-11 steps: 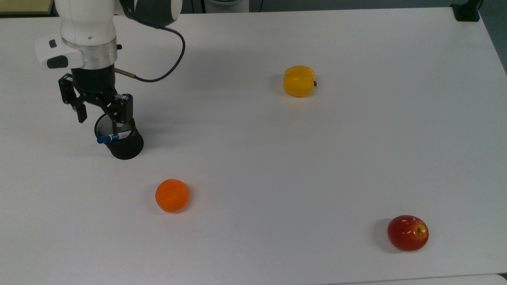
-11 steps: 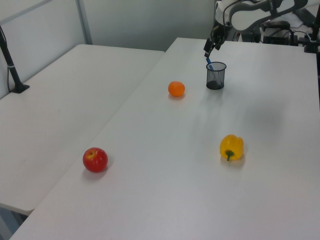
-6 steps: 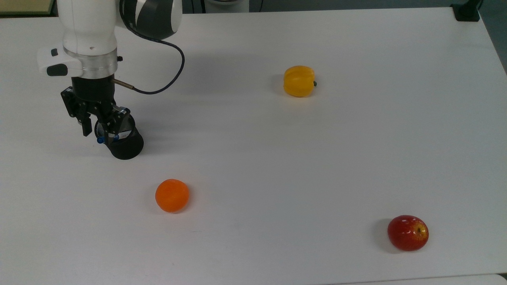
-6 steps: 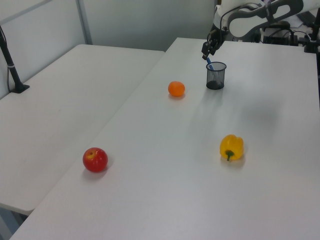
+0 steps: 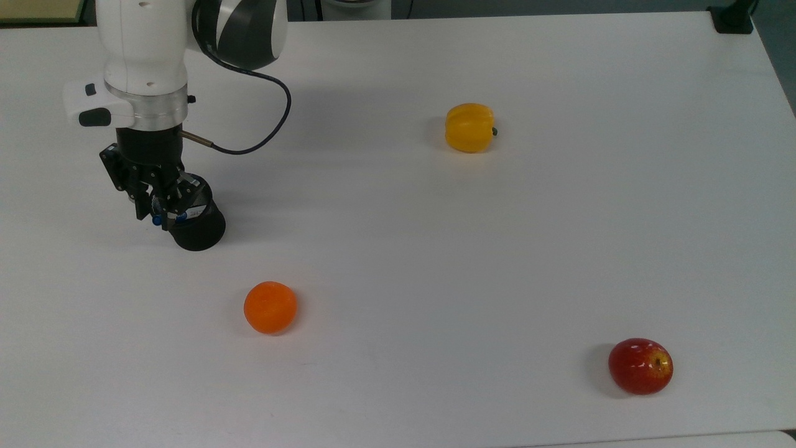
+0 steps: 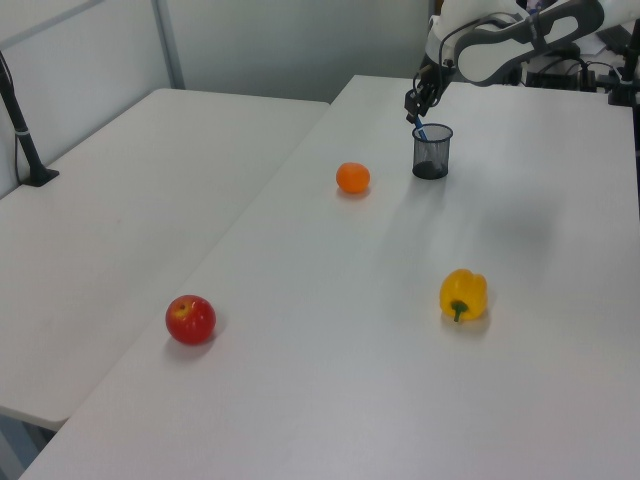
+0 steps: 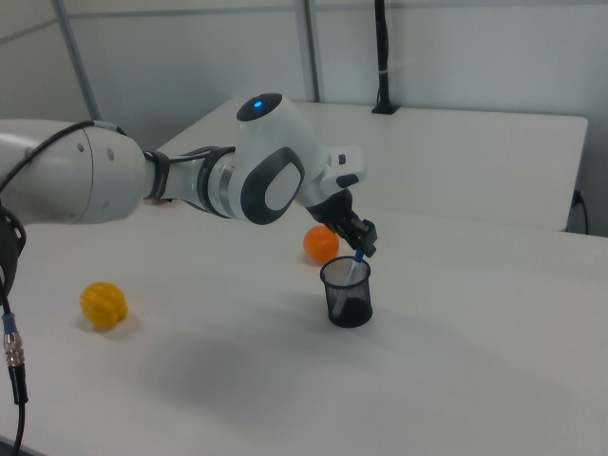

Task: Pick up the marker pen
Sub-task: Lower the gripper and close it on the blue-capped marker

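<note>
Top view: the black two-finger hand (image 5: 159, 214) sits at the 9 o'clock edge of the round black mesh cup (image 5: 196, 227).
Hand: its fingers are still partly open, closing around the blue cap end of the slim white marker pen with blue cap (image 5: 166, 218).
Marker pen: it stands tilted inside the mesh cup; in the left view (image 6: 420, 129) its blue end pokes above the rim.
Bench: the big white bench (image 5: 435, 261) holds everything.
Round orange fruit (image 5: 270, 307): near the cup, toward 5 o'clock.
Yellow bell pepper (image 5: 469, 127): well apart, toward 2 o'clock.
Red apple (image 5: 640, 366): far off, toward 4 o'clock.
</note>
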`<move>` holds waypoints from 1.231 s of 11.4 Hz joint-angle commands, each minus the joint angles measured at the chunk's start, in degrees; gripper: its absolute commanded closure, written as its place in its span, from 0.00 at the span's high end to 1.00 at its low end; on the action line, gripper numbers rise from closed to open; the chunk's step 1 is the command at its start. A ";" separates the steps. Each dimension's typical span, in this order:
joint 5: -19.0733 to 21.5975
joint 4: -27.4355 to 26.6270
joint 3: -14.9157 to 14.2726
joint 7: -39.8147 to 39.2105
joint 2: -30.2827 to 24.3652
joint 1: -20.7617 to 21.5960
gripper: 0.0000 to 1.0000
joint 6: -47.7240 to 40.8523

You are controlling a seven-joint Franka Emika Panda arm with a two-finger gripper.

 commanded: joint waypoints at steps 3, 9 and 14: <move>-1.41 -1.16 -0.17 1.62 -0.11 0.52 0.22 1.20; -1.23 -0.99 -0.08 3.28 -1.08 0.60 0.13 1.03; -0.88 -0.72 -0.08 3.72 -8.09 0.78 0.13 0.50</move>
